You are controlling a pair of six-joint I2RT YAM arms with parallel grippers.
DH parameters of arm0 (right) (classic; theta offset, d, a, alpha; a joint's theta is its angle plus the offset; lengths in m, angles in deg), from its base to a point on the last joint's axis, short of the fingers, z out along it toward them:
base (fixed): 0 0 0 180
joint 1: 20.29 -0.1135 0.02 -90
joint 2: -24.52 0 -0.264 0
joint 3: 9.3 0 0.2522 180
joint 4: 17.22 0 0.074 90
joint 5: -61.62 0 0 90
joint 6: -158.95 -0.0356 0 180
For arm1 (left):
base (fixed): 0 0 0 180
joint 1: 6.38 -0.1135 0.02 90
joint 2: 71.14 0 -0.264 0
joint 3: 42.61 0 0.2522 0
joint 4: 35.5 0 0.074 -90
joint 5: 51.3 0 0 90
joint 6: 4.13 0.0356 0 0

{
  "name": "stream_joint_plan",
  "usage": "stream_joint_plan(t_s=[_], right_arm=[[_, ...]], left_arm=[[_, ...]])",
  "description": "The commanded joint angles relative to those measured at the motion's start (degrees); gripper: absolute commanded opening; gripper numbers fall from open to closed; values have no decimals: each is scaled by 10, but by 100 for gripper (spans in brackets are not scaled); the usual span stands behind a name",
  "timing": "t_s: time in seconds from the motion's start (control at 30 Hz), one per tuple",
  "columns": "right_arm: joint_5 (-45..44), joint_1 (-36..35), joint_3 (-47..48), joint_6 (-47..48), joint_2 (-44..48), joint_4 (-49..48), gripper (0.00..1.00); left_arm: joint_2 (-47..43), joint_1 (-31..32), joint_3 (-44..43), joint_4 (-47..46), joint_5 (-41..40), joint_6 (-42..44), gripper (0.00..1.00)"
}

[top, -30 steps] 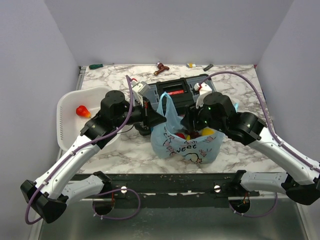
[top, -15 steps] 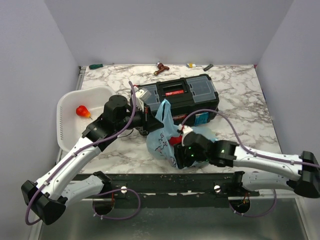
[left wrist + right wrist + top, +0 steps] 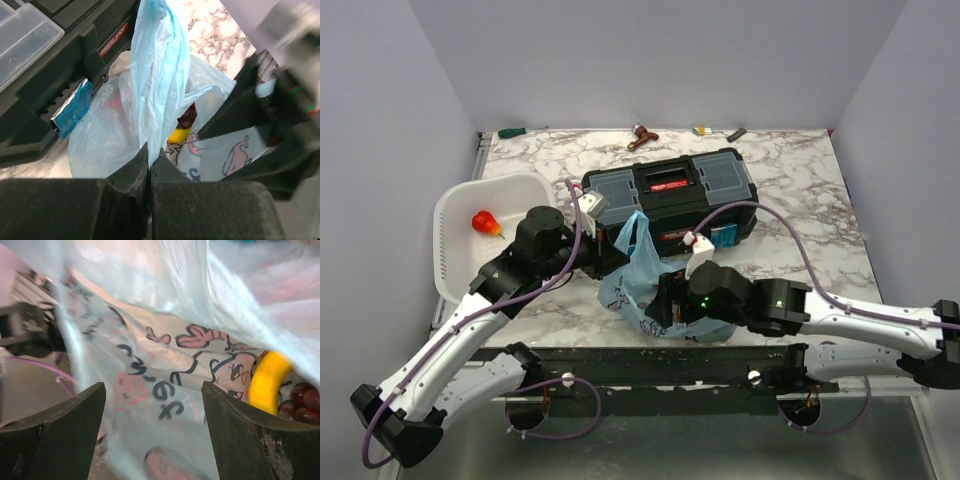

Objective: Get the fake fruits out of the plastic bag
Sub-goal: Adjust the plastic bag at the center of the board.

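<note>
The light-blue plastic bag with its pink cartoon print sits at the table's near edge, in front of the toolbox. My left gripper is shut on one handle strip, which it holds up. My right gripper is low at the bag's near side. Its jaws are open, with the printed bag wall between them. Of the fake fruits inside, a yellow banana and dark red grapes show through the film. In the left wrist view, yellow fruit and grapes sit in the bag's mouth.
A black toolbox stands right behind the bag. A white slotted basket at the left holds a small red pear-shaped fruit. A green screwdriver and a brown tool lie along the back edge.
My right arm came off the bag's mouth and dropped to its near side, and its jaws widened. The left gripper pulled the handle left and nearer, and the bag slid toward the table's near edge.
</note>
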Motion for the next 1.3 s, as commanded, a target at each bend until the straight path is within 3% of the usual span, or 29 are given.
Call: stream_joint_plan(t_s=[0.0,0.17,0.37,0.57,0.73,0.83,0.97,1.03,1.07,1.13,1.27], right_arm=[[-66,-2,74,14,63,111,83],[-130,-3,115,29,118,174,95],[-192,-3,158,-14,167,275,97],[-128,-2,80,-34,177,271,100],[-190,-3,71,-116,54,370,98],[-217,-3,75,-138,-11,390,96],[-236,-3,63,-144,-38,356,95],[-238,-2,48,-136,-31,317,88],[-238,-3,38,-134,-23,293,78],[-232,-3,18,-133,-8,251,50],[-214,-3,-23,-132,31,172,5]], left_arm=[[-23,-3,11,20,-17,16,0],[-26,-3,14,12,-16,6,3],[-31,-3,12,14,-7,4,9],[-36,-3,9,13,13,7,16],[-53,-2,-2,22,98,53,72],[-76,-1,-43,70,134,91,87],[-108,4,-101,90,228,100,95],[-120,19,-96,58,279,72,93],[-127,32,-87,33,292,56,91],[-133,73,-56,-26,283,23,87],[-105,193,28,-165,180,-43,72]])
